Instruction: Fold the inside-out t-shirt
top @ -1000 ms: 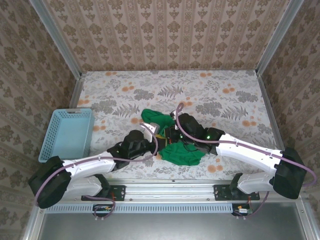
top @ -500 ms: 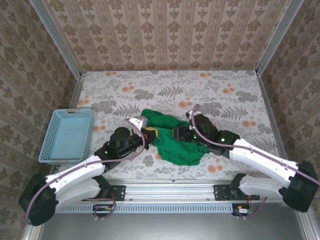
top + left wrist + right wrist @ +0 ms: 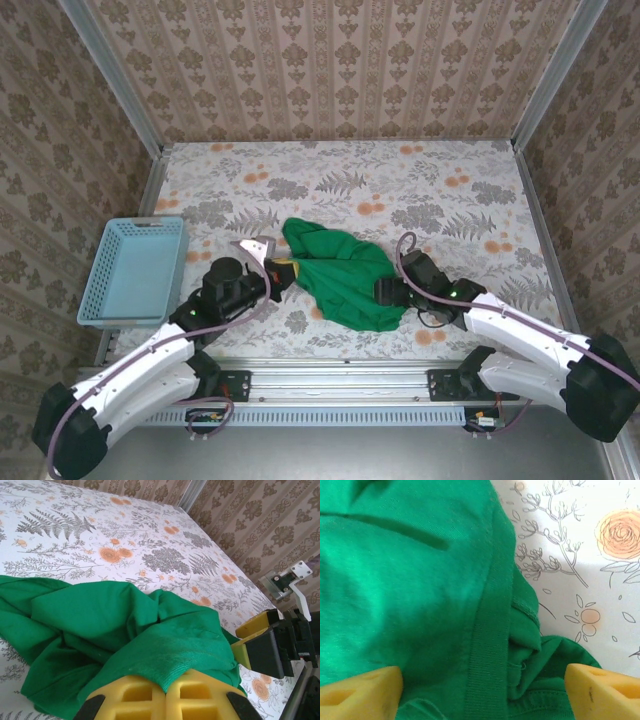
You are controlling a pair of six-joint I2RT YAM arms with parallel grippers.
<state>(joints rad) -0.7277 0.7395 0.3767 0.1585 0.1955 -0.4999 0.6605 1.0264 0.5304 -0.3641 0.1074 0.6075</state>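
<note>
t-shirt (image 3: 345,285): bright green, bunched in a rumpled heap on the flowered table (image 3: 450,190), toward the near edge, between the two grippers.
cloth detail: folds piled over one another; a ribbed band and a stitched hem run down the heap in the right wrist view.
left gripper (image 3: 283,272): at the heap's left edge, clamped on the t-shirt.
left fingers (image 3: 135,697): yellow, pressed together, with a ribbed fold of green cloth coming out from their tips.
right gripper (image 3: 385,292): at the heap's right edge, jaws spread wide, gripping nothing.
right pads (image 3: 360,690): yellow, set far apart, green cloth lying in the gap between them; contact with the cloth cannot be told.
spacing of grippers: facing each other across the heap, the right one's yellow and black fingers in sight just past the cloth in the left wrist view.
basket (image 3: 135,270): light-blue plastic, at the table's left edge, well apart from the t-shirt.
</note>
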